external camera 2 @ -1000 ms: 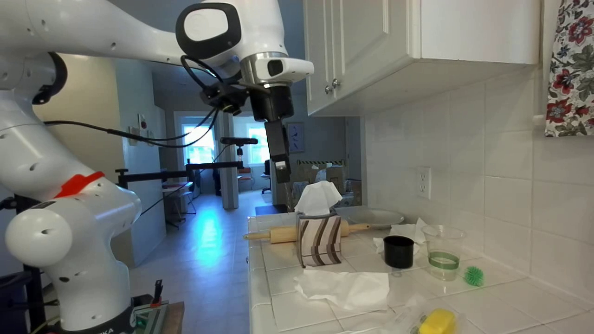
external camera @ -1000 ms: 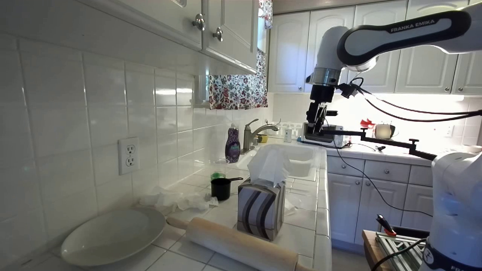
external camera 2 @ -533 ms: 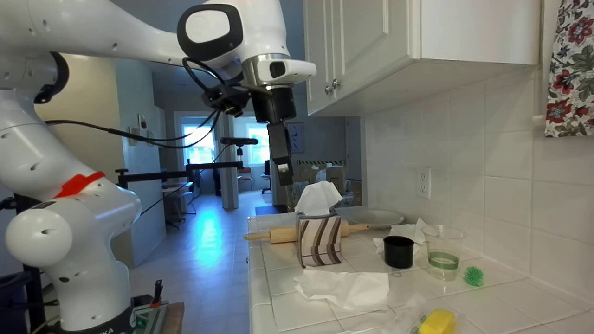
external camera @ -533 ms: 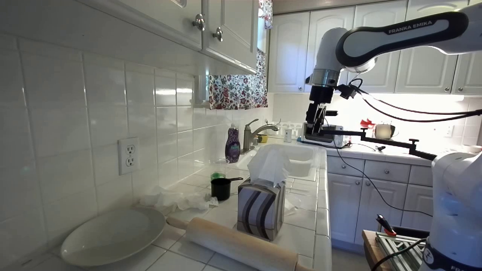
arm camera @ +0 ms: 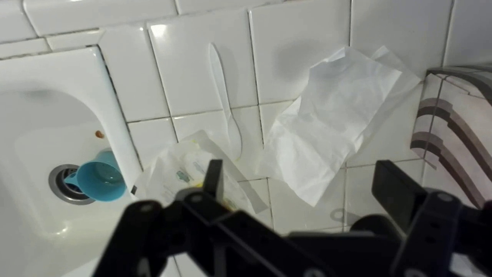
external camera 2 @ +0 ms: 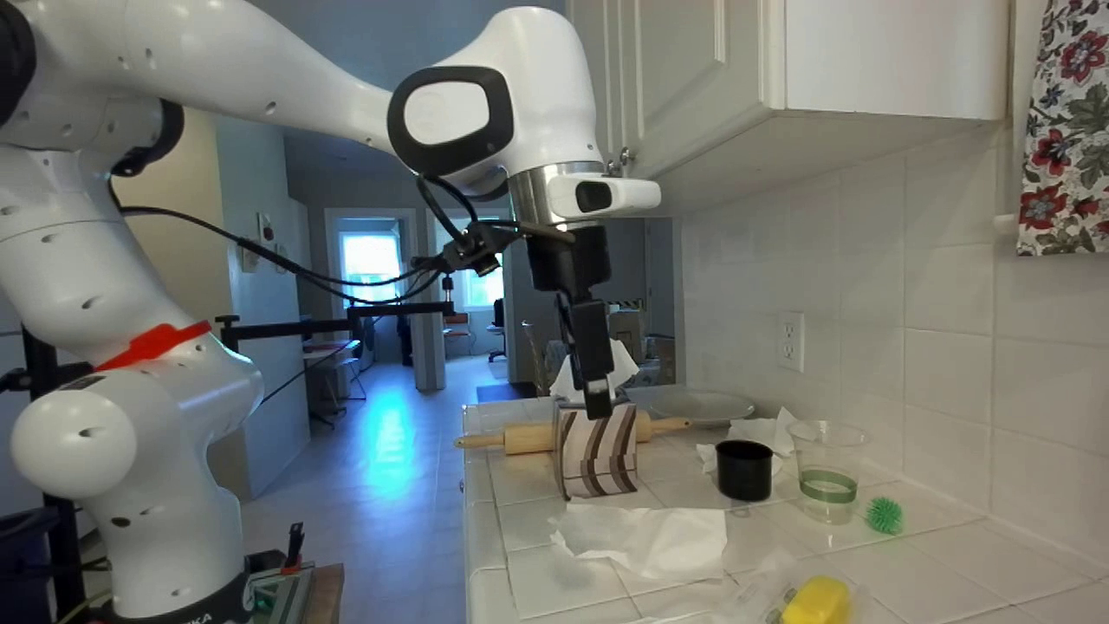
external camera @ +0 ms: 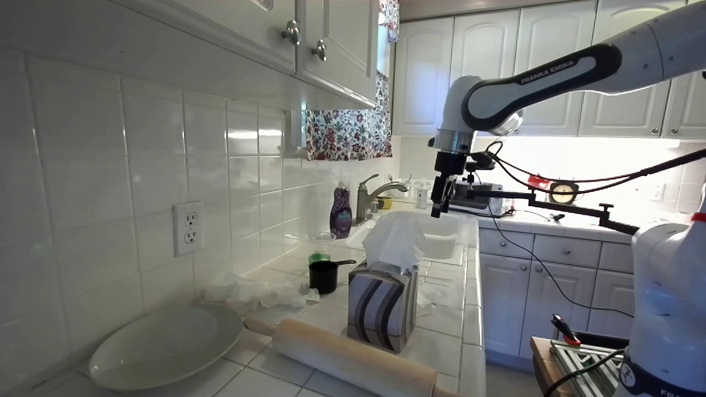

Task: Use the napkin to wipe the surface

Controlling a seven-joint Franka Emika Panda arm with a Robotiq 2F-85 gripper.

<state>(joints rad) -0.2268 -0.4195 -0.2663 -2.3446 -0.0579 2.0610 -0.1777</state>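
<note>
The gripper (arm camera: 302, 182) has dropped, spread and empty, towards the crumpled napkin (arm camera: 330, 115), presumably to grasp it, height unclear from here.

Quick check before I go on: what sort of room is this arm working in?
Most likely a home kitchen: a sink is set into the white tiled worktop, a faucet stands beside it, and a rolling pin lies on the tiles.

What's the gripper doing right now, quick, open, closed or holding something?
Gripper: open, jaws well apart, holding nothing; the napkin lies on the tiled worktop.
</note>
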